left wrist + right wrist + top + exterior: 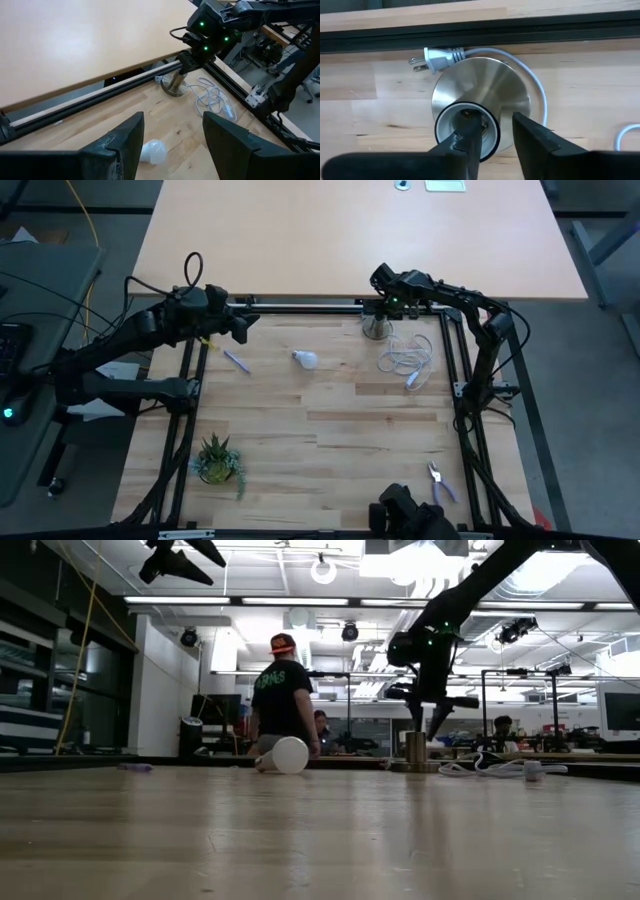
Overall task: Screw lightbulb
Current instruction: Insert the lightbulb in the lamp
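Lightbulb (305, 359) lay on its side on the wooden surface (330, 430), free of both arms, roughly midway between them and toward the far rail; in the low view it showed as a white round shape (290, 755) resting on the boards, and in the left wrist view it lay just beyond the left gripper (172, 137), seen through the gap between its two dark fingers (125, 145). Those jaws stood part open and held nothing, and the left gripper (240, 326) hung above the surface near the far rail, well to one side of the bulb. The right gripper (383, 298) was over the grey metal socket (376, 328), which stood upright on its round base close to the far rail; in the right wrist view the right gripper (496, 135) had one finger (470, 132) reaching over the socket's open mouth (467, 127) and the other outside its rim, so the jaws stood open astride the rim, with no firm grip to be seen. A white cord (405, 358) lay in loose loops beside the socket, its plug (432, 57) resting just behind the base. A small potted plant (217, 459) stood near the front left of the surface, pliers (438, 480) lay near the front right, and a small pale pen-like item (237, 361) lay left of the bulb. A person (280, 700) stood in the room beyond
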`<state>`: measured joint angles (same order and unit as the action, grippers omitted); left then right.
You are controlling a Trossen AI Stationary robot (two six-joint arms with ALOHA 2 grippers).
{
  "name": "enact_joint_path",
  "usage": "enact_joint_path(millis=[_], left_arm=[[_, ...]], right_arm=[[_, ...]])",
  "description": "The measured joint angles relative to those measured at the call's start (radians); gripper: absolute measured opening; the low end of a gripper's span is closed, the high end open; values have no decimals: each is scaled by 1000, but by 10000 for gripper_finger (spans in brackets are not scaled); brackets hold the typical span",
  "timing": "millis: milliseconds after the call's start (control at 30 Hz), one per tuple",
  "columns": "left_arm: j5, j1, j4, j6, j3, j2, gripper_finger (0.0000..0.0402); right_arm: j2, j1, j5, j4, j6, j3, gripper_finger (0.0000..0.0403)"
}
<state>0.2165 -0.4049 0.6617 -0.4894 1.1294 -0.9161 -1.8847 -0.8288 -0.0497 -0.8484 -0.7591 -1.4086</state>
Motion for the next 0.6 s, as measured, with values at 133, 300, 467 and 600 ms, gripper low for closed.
enact_joint_path(millis=[133,300,467,600], left_arm=[[0,0,0,-4,0,0,195],[0,0,0,-4,0,0,195],[0,0,0,-7,0,0,195],[0,0,0,-6,0,0,195]], right_arm=[[-11,0,7,1,7,0,69],[-40,2,36,5,-4,-2,60],[-38,6,34,1,-18,-2,60],[-25,7,41,-7,0,1,52]])
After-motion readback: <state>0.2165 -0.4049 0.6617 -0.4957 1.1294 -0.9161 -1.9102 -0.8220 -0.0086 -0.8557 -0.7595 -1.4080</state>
